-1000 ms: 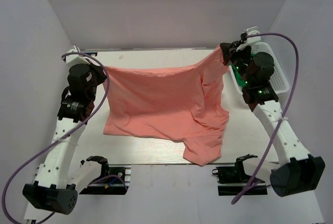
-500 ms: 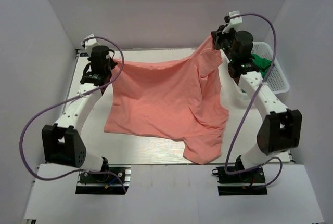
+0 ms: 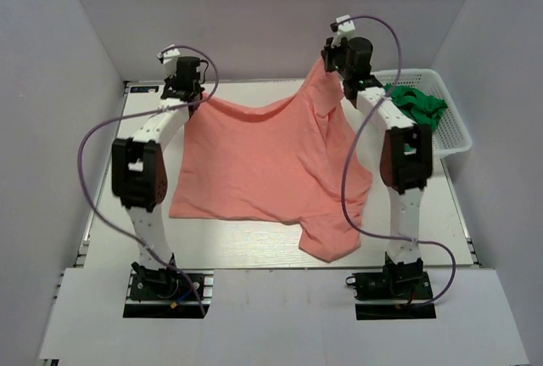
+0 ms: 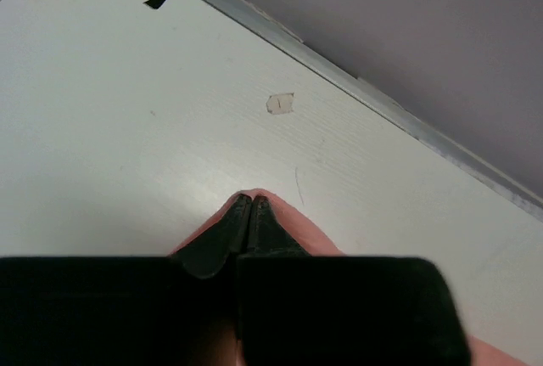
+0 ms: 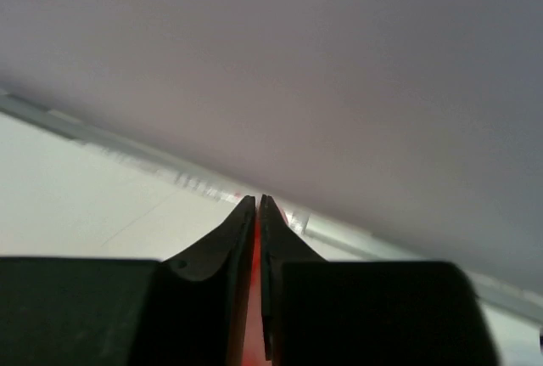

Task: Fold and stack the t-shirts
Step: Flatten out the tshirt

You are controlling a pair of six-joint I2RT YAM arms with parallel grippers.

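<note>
A salmon-pink t-shirt [image 3: 263,158] hangs stretched between both grippers at the table's far edge, its lower part draped on the table. My left gripper [image 3: 192,94] is shut on its far left corner; pink cloth shows around the fingertips [image 4: 249,203] in the left wrist view. My right gripper [image 3: 327,59] is shut on the far right corner, held higher; pink cloth shows between the fingers [image 5: 257,205] in the right wrist view. A bright green garment [image 3: 416,103] lies in the white basket.
The white lattice basket [image 3: 450,132] stands at the far right of the table [image 3: 190,188]. Grey walls close in the back and both sides. A small tape mark [image 4: 280,104] is on the table near the far edge.
Both arms have stretched far toward the back wall and drawn closer together, carrying the shirt's top corners away and down. The shirt's near hem stays on the table.
</note>
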